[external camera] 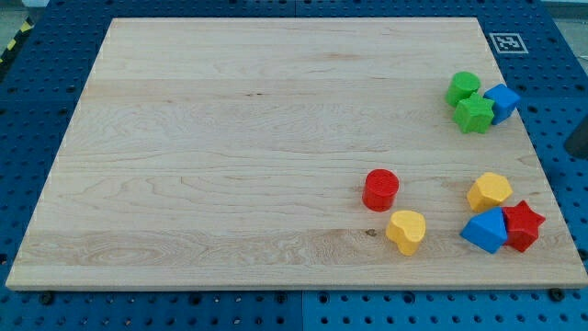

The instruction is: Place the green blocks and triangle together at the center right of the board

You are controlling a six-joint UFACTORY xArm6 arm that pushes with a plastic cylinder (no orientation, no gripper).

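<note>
A green cylinder [462, 87] and a green star [475, 115] touch each other at the board's upper right. A blue cube [502, 102] rests against both. A blue triangle [485, 231] lies at the lower right, touching a red star [523, 225]. A dark shape [578, 138] shows at the view's right edge, off the board and right of the green blocks. I cannot tell whether it is my rod, and my tip does not clearly show.
A red cylinder [380, 189] and a yellow heart [406, 231] lie at the lower middle right. A yellow hexagon [489, 192] sits just above the blue triangle. A black-and-white tag [506, 42] marks the wooden board's [230, 138] top right corner.
</note>
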